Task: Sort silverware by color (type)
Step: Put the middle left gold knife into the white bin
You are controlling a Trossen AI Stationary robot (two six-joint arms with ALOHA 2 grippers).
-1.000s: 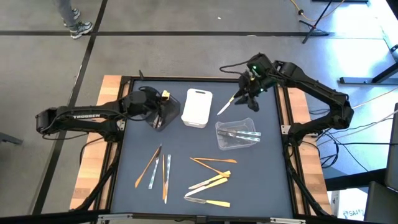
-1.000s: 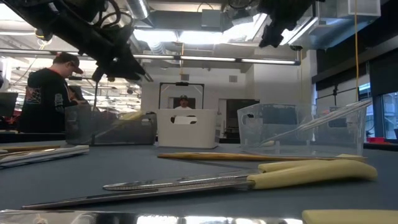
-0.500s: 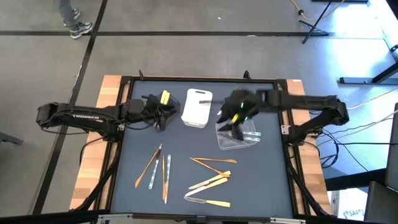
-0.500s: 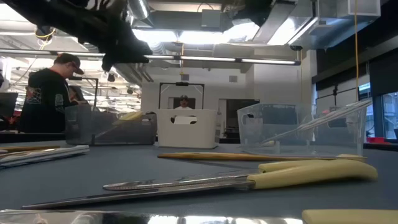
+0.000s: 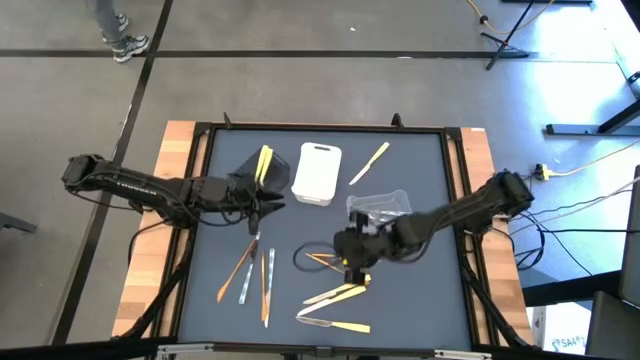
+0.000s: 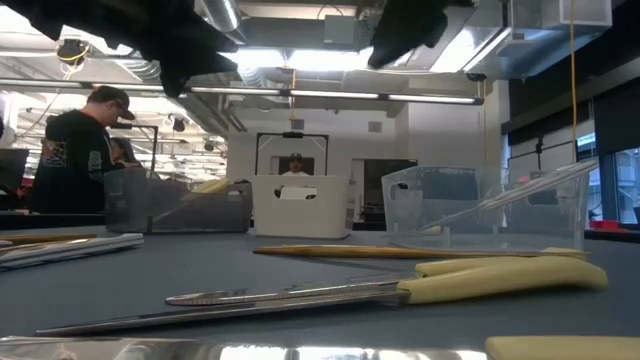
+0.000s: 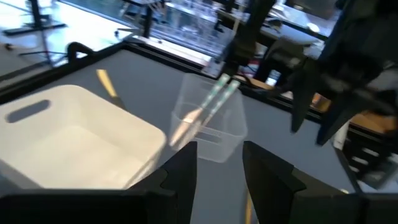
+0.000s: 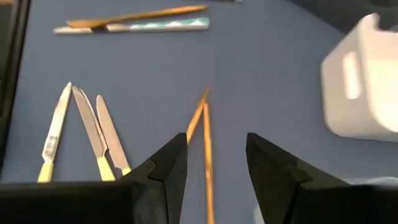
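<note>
Looking down from above, we record a dark blue-grey surface (image 5: pixel 430 300) framed in black rails, with wooden boards at its left and right edges and a grey concrete floor (image 5: pixel 300 90) crossed by dark lines around it. A person's shoes (image 5: pixel 128 45) show at the top left of that floor.

On the surface we list: a black tray (image 5: pixel 250 172) holding pale yellow pieces, a white tray (image 5: pixel 318 175) beside it, and a clear tray (image 5: pixel 385 205) with silver-grey pieces inside. One pale yellow utensil (image 5: pixel 369 163) lies alone near the far edge. The rest of the silverware (image 5: pixel 335 295) lies loose toward the near edge: orange-brown, silver-grey and yellow-handled pieces in two groups.

The left claw (image 5: pixel 268 203) hangs just in front of the black tray, fingers parted and empty, as its wrist view shows. The right claw (image 5: pixel 352 262) hangs over the orange-brown pair, fingers likewise parted, holding nothing.

From surface height we note a bright workshop room: ceiling light strips, a dark doorway at the back, a person in dark clothing (image 6: pixel 75 150) standing at left, and another figure (image 6: pixel 294 165) far behind the white tray.
</note>
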